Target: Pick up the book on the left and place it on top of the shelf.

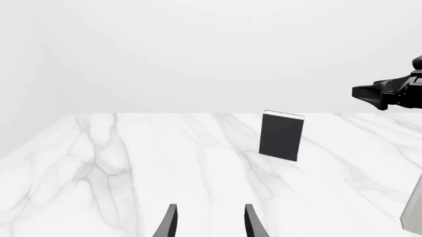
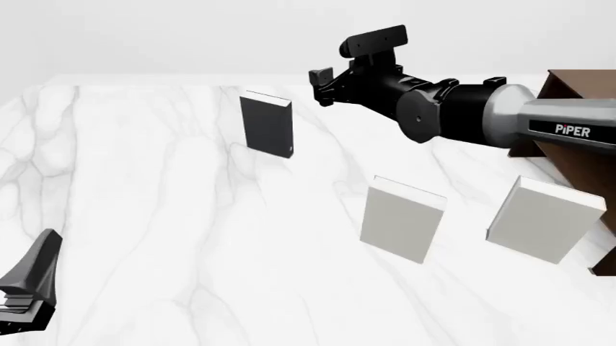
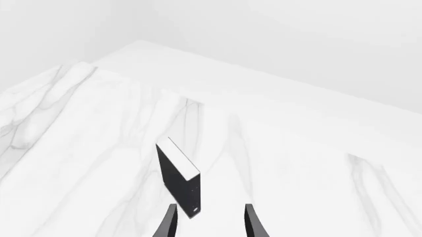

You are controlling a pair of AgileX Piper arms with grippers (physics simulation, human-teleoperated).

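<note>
**Closing in on the dark book, nothing gripped yet**

We judge the reach to be the step in hand. Our right end effector [image 2: 321,85] hangs above the worktop [image 2: 144,216], just to the right of the book [image 2: 267,125] and a little above its top edge in the front view. In the right wrist view the fingers [image 3: 169,222] stand parted with nothing between them, and the book [image 3: 178,180] sits just ahead, slightly off the gap's centre line. The book stands upright on the far left part of the worktop, white page edges on top, apart from everything else.

The next move, as we read it, calls for shifting the right end effector over the book's top edge, lining the jaws across its thin cover, then coming down and closing. Because the book is thin and standing on edge, we expect a nudge from one finger could tip it.

Our left end effector [image 2: 29,285] rests low at the near left, its fingers [image 1: 170,222] open and empty, well apart from the book [image 1: 282,136].

Two light grey books, one [image 2: 402,218] and another [image 2: 544,219], stand nearer us on the right. The shelf [image 2: 578,94] is at the right edge, partly behind the right arm. The second grey book stands just in front of it, so we judge the carry should go high over both.
</note>
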